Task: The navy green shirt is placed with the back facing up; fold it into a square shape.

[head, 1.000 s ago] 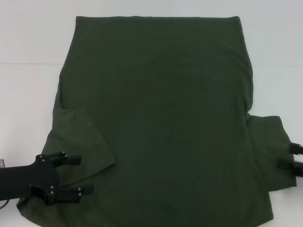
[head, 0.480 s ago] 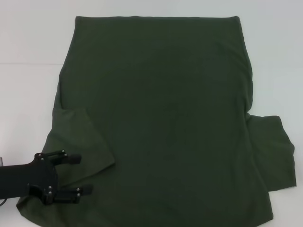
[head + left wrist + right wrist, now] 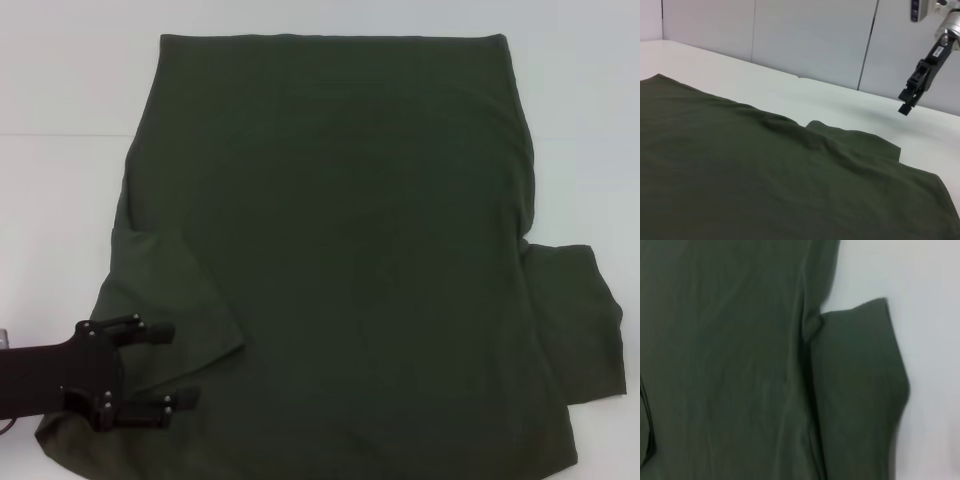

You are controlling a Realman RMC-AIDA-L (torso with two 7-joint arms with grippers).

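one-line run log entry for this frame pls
navy green shirt: flat, plain side up, left sleeve folded in | left tool: open over left sleeve | right tool: raised beyond right sleeve

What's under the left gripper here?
The left gripper, fingers apart, sits over the shirt, by its folded-in left sleeve. The table beneath is covered.

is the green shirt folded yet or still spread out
Mostly spread: the navy green shirt lies flat, with only its left sleeve folded inward, under the open left gripper.
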